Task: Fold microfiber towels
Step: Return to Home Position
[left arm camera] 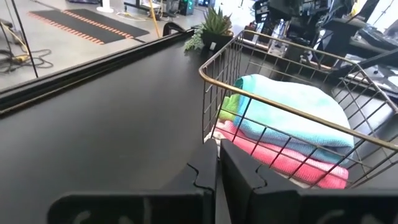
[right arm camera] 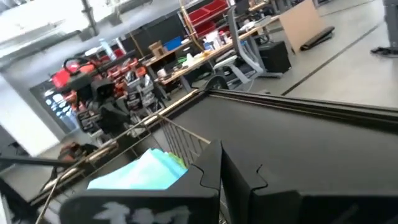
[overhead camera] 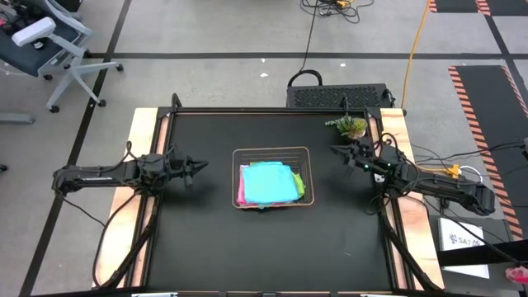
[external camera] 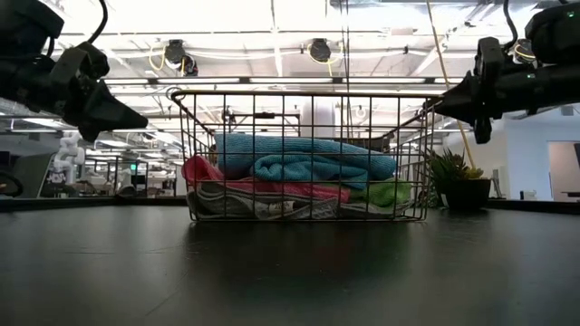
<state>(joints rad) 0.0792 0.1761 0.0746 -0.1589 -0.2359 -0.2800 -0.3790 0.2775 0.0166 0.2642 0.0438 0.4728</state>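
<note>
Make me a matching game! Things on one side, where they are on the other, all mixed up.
Things:
1. light blue microfiber towel
2. pink microfiber towel
3. small green potted plant
4. left gripper
Places:
A. at a table corner, near the right gripper
B. in the air, left of the rectangular wire mesh basket
C. top of the basket's pile
D. lower in that pile
Pairs: 1-C, 2-D, 3-A, 4-B.

The microfiber towels (overhead camera: 271, 183) are soft matt cloth in a basket (external camera: 299, 113) of shiny brass-toned metal wire. The table (overhead camera: 206, 239) is smooth matt black, edged at 3 and 9 o'clock with wood strips (overhead camera: 142, 140).
</note>
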